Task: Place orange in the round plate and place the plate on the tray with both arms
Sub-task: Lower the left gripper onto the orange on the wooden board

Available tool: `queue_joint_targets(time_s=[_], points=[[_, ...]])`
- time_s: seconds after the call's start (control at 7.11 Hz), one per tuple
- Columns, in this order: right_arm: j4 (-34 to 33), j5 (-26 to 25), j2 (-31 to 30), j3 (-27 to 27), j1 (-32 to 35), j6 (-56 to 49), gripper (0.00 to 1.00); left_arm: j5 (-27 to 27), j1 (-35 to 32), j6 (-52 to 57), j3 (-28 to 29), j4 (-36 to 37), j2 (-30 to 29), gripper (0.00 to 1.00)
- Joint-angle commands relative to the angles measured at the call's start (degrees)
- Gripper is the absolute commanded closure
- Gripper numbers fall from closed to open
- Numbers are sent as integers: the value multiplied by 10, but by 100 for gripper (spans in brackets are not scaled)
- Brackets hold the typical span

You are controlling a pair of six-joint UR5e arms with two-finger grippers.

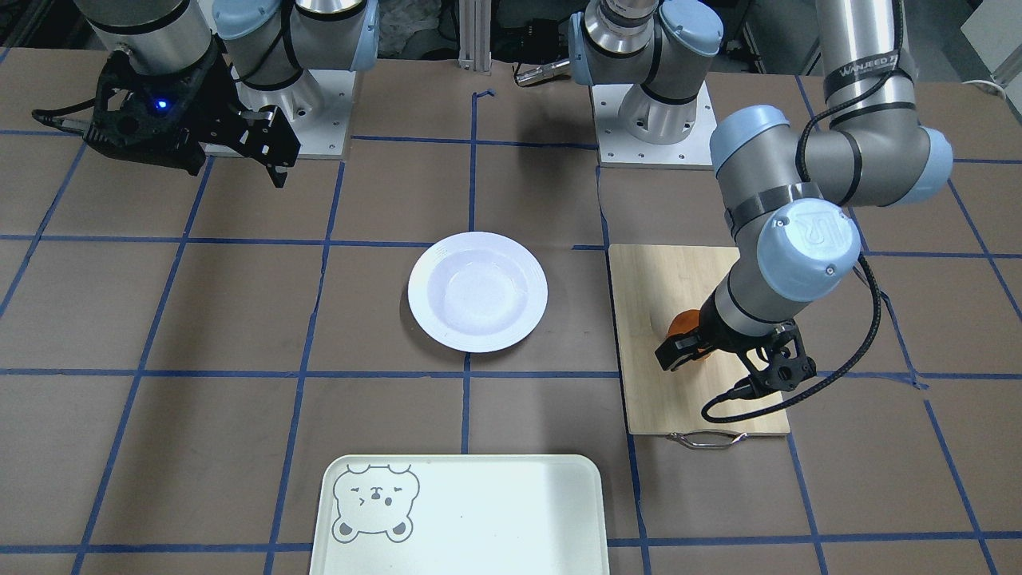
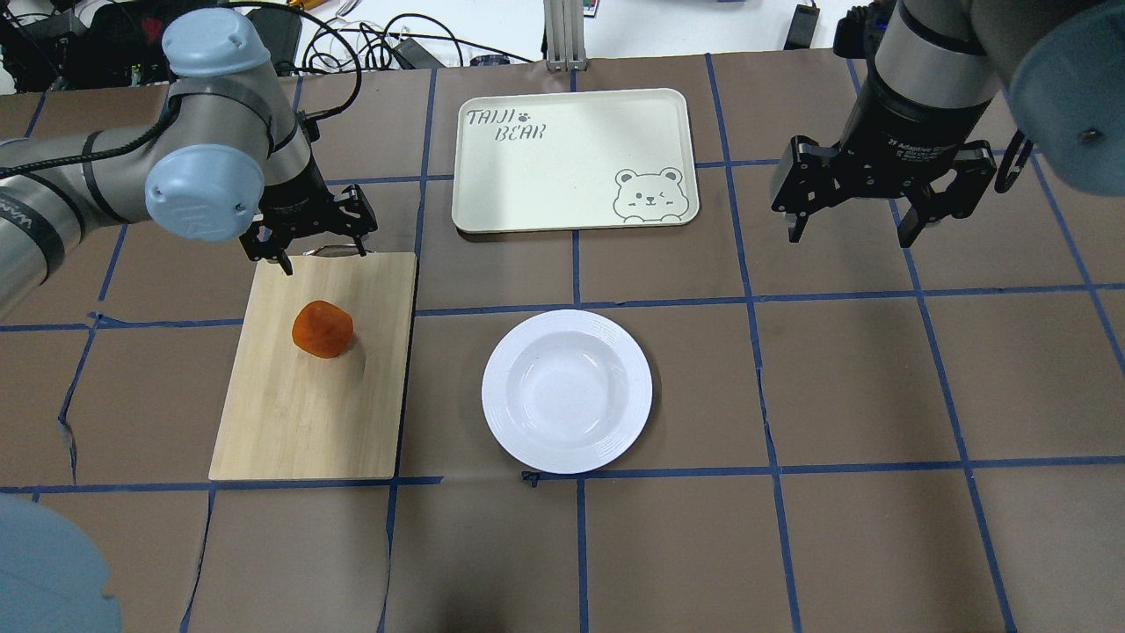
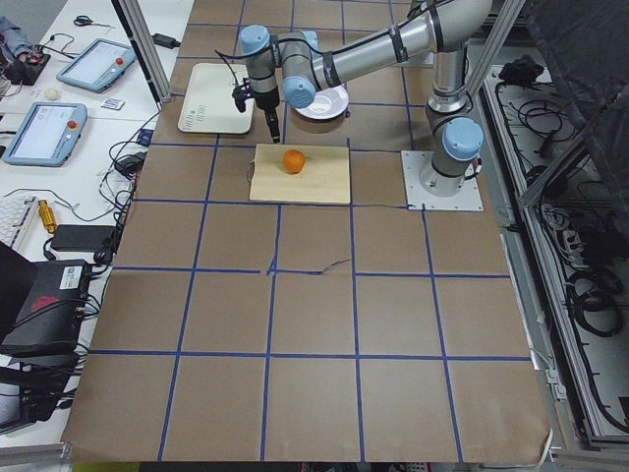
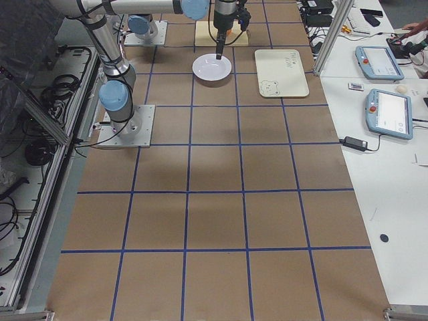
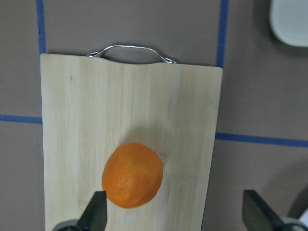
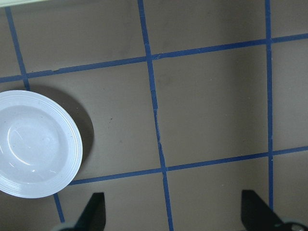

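Observation:
The orange [image 2: 322, 329] lies on a bamboo cutting board [image 2: 308, 413], alone and untouched. My left gripper [image 2: 322, 257] hovers open over the board's handle end, raised above the fruit. In the left wrist view the orange [image 5: 133, 174] sits just ahead of the left finger, off to that side of the open gap. The round plate [image 2: 567, 389] rests empty at the table's middle. Beyond it lies the tray [image 2: 571, 158], bare, with its bear drawing. My right gripper [image 2: 850, 236] hangs open above the table, to the right of the tray and holding nothing.
The board's metal handle [image 1: 707, 439] points toward the tray's side of the table. Blue tape lines grid the brown table cover. Both arm bases [image 1: 655, 120] are bolted along the robot's edge.

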Motion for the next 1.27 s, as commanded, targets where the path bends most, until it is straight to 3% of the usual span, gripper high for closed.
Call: queue_joint_targets(time_s=[0.0, 0.28, 0.56, 0.7, 0.84, 1.12], points=[[-2, 2, 0, 0, 0, 0, 0, -1, 34, -78, -71, 58, -5, 0], [1, 1, 0, 0, 1, 1, 0, 1, 57, 16, -124, 106, 4, 0], [0, 1, 0, 0, 0, -1, 0, -6, 53, 0, -127, 108, 4, 0], [0, 1, 0, 0, 0, -1, 0, -11, 53, 0, -132, 109, 4, 8], [0, 1, 0, 0, 0, -1, 0, -12, 53, 0, -132, 110, 5, 28], [0, -1, 0, 0, -1, 0, 0, -55, 54, 5, -128, 109, 9, 88]])
